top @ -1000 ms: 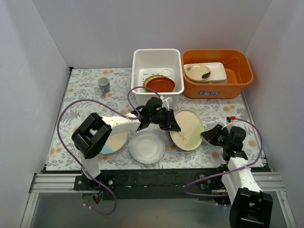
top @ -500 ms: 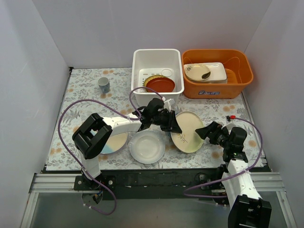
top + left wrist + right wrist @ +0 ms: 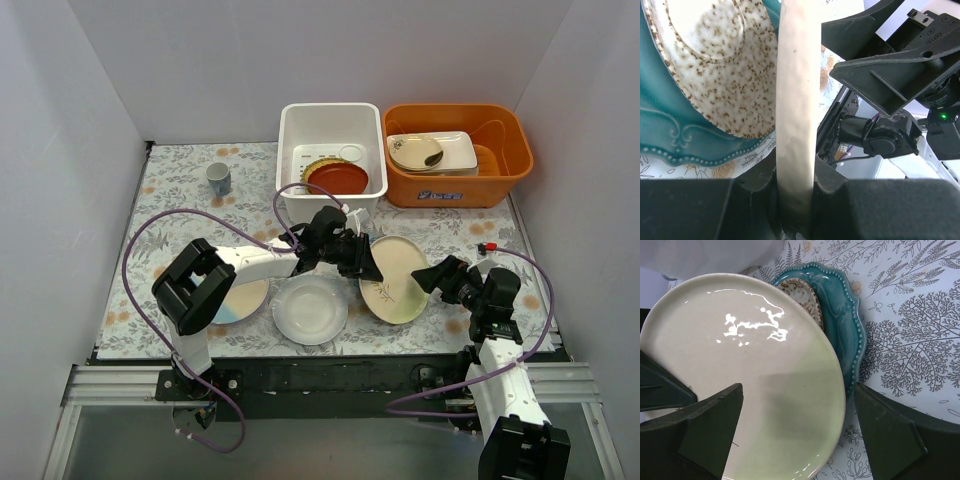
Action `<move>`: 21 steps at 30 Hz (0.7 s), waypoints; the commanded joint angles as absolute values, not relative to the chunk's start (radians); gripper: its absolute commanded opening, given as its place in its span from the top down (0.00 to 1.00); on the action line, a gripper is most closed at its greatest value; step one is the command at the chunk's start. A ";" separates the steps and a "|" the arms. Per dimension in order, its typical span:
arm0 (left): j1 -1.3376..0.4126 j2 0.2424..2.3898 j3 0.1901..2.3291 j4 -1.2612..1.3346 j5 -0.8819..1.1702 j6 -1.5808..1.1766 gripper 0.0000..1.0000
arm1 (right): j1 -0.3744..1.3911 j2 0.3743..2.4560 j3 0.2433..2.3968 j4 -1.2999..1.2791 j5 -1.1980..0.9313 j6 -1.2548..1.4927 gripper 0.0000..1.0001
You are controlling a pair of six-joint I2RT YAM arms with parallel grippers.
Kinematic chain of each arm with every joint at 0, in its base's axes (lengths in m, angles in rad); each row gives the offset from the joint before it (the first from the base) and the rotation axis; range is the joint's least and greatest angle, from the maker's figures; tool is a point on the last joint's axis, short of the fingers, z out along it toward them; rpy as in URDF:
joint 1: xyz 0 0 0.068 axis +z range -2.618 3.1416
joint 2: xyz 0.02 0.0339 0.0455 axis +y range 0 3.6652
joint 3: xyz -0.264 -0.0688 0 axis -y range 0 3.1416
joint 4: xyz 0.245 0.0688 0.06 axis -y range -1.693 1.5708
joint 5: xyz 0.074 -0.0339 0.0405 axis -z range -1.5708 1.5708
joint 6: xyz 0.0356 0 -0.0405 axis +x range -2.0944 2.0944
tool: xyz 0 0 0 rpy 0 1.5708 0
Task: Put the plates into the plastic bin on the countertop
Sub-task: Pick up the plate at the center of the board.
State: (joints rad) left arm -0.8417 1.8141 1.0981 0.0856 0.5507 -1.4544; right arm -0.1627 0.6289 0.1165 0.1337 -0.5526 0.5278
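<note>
Top view: I see white walls closing in three sides around the pale grey fern-printed countertop [image 3: 180,190]. The white rectangular plastic bin [image 3: 331,107] sits at the back and already holds a woven yellow plate with a red plate on top. An orange plastic tub [image 3: 455,190] stands just right of the bin and a small mug [image 3: 218,178] well to its left. In front of the bin lie a round white plate [image 3: 311,310] and, further left, a cream-and-light-blue plate [image 3: 240,300]. In front of the bin's right corner, the left gripper [image 3: 360,262] meets the left rim of a round cream plate with a sprig mark [image 3: 395,275]. The right gripper [image 3: 440,275] sits at that plate's right edge.

Left wrist: here the grip is plain, with the jaws clenched on the cream plate's rim, seen edge-on. Beneath it are a speckled plate [image 3: 725,65] stacked on a scalloped teal plate [image 3: 670,130], both hidden from above.

Right wrist: my right fingers [image 3: 710,425] are spread wide on either side of the cream plate, gripping nothing. The teal plate's beaded rim peeks out beyond it.
</note>
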 commanded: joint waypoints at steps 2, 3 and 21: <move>-0.845 1.709 1.173 0.109 0.569 -1.428 1.00 | -0.167 0.620 0.114 0.153 -0.554 0.534 0.02; -0.845 1.706 1.177 0.103 0.568 -1.416 1.00 | -0.167 0.620 0.115 0.153 -0.554 0.537 0.02; -0.835 1.612 1.229 -0.040 0.480 -1.327 1.00 | -0.170 0.609 0.107 0.173 -0.571 0.545 0.02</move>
State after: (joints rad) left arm -0.8410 1.7557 1.1610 -0.0757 0.4839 -1.3567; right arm -0.1635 0.6186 0.1158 0.1322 -0.5537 0.5442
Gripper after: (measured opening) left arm 0.157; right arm 0.982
